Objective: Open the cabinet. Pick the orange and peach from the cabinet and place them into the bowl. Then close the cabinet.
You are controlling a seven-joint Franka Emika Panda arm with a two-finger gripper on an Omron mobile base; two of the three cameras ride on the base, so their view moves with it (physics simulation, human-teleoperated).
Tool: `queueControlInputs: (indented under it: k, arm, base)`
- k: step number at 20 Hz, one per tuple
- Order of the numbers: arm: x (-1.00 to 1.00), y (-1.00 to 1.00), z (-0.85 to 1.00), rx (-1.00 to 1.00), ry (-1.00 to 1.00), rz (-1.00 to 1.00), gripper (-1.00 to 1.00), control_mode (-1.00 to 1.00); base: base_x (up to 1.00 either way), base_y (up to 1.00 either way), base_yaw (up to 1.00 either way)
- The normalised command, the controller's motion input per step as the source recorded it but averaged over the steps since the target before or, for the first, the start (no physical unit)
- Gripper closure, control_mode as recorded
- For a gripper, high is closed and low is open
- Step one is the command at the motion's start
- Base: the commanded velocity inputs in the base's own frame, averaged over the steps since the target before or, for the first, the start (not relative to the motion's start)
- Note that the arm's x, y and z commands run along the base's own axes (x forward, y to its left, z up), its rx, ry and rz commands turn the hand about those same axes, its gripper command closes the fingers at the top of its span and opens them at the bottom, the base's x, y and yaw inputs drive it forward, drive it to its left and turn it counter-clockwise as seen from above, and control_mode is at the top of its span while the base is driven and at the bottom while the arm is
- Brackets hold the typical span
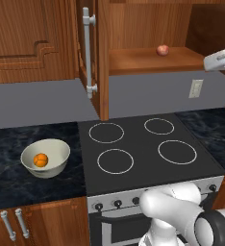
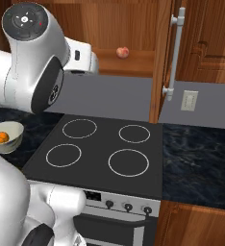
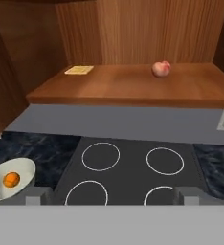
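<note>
Peach pinkish-red, paler patch

The left base view looks forward and down from behind the arm's left side onto the stove, with the counter to its left and the open cabinet above. The right base view faces the same stove and cabinet from the arm's right side. The hand view looks from closer, facing the cabinet's shelf head-on, the stove below it.
</note>
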Motion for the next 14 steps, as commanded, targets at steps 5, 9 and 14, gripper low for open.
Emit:
queueControlInputs:
  k: [5,9,14]
  arm:
    - [0.97,-0.22,0.0,-0.02,-0.01,-0.02,-1.0,-1.0]
    - [1.0,-0.21,0.02,0.0,0.0,-0.04,-1.0,-1.0]
    - [0.92,-0.12,0.0,0.0,0.03,-0.02,-1.0,-1.0]
  base:
    - [0.0,0.0,0.0]
    - [0.0,0.0,0.0]
    - [0.0,0.0,0.0]
